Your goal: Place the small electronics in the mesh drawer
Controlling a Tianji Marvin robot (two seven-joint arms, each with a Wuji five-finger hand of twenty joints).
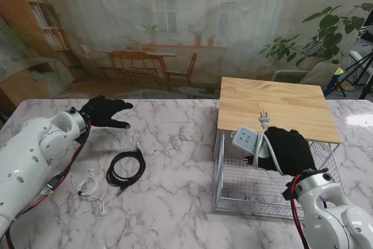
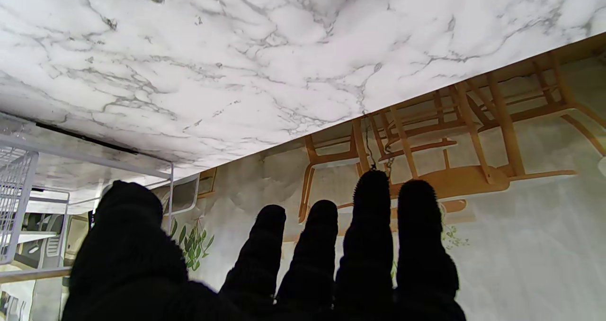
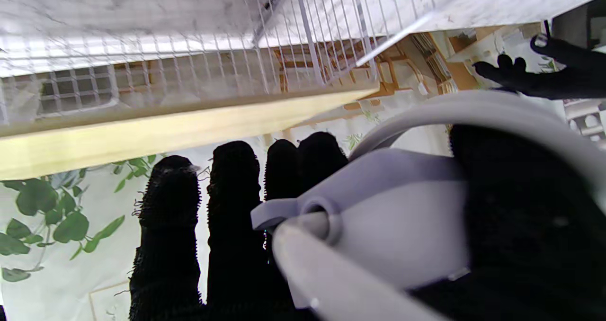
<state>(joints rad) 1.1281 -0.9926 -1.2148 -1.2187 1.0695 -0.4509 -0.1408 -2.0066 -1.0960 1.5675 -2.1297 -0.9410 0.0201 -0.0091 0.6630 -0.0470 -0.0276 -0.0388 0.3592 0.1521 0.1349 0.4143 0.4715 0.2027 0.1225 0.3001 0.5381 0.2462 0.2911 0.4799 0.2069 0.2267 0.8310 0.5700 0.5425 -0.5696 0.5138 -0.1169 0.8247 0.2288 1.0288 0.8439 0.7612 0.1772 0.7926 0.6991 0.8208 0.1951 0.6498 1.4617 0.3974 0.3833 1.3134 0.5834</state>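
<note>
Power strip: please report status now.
Right hand holds power strip over mesh drawer. Left hand open, idle. Black cable, earphones wait on table.

The drawer (image 1: 256, 193) stands on the right side of the bench (image 1: 175, 138), pulled out toward me from under a board (image 1: 277, 106) that covers its far part. The right hand (image 1: 288, 150) is over the drawer's far end, holding a power strip (image 1: 247, 139) whose plug (image 1: 263, 118) lies over the board's near edge. Left of the drawer, near mid-bench, lies a cable coil (image 1: 125, 169). Earphones (image 1: 88, 188) lie just left of the coil, slightly nearer to me. The left hand (image 1: 105, 111) hangs over the bench's far left, well apart from both.
</note>
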